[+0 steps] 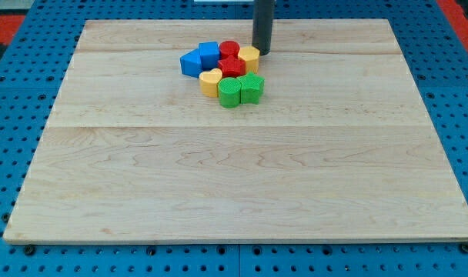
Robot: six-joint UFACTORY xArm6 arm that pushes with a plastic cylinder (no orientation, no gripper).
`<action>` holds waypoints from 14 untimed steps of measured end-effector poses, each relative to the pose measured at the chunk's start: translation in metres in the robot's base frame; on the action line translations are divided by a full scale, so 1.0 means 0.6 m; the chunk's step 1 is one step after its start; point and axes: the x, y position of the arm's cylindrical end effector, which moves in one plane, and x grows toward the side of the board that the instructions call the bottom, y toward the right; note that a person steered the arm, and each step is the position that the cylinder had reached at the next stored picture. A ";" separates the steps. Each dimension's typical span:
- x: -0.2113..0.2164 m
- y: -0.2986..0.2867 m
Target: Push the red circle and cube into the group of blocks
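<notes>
Rod tip (262,51) touching yellow block (249,57), red circle (228,50) and red star (232,66) clustered with blue (208,54), green (228,91) blocks on tabletop (234,169), no jaws on this arm.

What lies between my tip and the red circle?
In the camera view, the yellow block lies between my tip and the red circle, touching or nearly touching the tip.
</notes>
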 end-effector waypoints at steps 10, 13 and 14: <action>0.002 -0.042; 0.002 -0.160; 0.028 -0.128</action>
